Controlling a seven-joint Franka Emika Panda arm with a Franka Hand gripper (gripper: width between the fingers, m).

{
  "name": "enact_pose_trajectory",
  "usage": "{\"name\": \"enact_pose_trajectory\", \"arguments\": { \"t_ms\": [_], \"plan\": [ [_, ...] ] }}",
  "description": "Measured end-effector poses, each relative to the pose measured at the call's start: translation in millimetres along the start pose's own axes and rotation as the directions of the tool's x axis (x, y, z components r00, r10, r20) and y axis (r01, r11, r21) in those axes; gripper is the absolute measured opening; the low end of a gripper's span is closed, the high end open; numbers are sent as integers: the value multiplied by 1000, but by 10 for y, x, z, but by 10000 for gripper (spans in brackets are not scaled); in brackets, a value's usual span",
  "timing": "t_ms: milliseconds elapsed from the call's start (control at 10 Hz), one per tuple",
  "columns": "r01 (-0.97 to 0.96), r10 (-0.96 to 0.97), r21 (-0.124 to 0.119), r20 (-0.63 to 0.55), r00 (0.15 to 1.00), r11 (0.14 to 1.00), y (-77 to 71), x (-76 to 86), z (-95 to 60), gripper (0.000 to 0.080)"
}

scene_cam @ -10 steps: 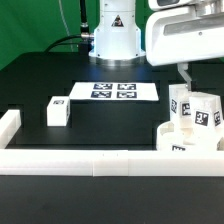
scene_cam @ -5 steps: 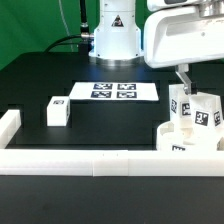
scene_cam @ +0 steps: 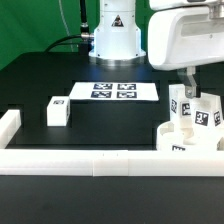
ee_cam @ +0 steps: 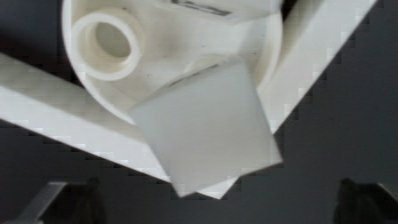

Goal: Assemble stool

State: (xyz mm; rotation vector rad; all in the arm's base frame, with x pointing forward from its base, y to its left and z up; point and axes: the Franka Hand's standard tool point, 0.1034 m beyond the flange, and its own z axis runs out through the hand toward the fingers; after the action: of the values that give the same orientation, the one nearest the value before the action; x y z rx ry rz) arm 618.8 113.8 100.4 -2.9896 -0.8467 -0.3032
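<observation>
The round white stool seat (scene_cam: 168,134) lies at the exterior view's right by the front rail. Two white tagged legs (scene_cam: 180,103) (scene_cam: 207,112) stand on it. A third loose leg (scene_cam: 57,110) lies on the table at the exterior view's left. My gripper (scene_cam: 192,86) hangs just above the standing legs. In the wrist view the seat (ee_cam: 178,70), with an empty round socket (ee_cam: 111,42), and one standing leg (ee_cam: 210,130) fill the picture. The gripper (ee_cam: 214,206) is open, its fingers (ee_cam: 61,200) far apart on either side of that leg, holding nothing.
The marker board (scene_cam: 115,91) lies in the middle at the back. A long white rail (scene_cam: 90,161) runs along the front, with a short one (scene_cam: 8,126) at the exterior view's left. Rails (ee_cam: 50,100) also cross the wrist view beside the seat.
The gripper has shifted a little toward the exterior view's right and slightly lower over the standing legs. The stool parts have not moved.
</observation>
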Motion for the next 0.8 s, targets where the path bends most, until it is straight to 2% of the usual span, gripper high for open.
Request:
{"name": "enact_pose_trajectory", "arguments": {
  "t_ms": [200,600,800],
  "plan": [
    [94,-94,-7,8,995,996,0,-32,59,649],
    [90,-90,-4,26,996,996,-30,-120,253,649],
    [85,-85,-4,27,996,996,-37,-124,263,619]
  ]
}}
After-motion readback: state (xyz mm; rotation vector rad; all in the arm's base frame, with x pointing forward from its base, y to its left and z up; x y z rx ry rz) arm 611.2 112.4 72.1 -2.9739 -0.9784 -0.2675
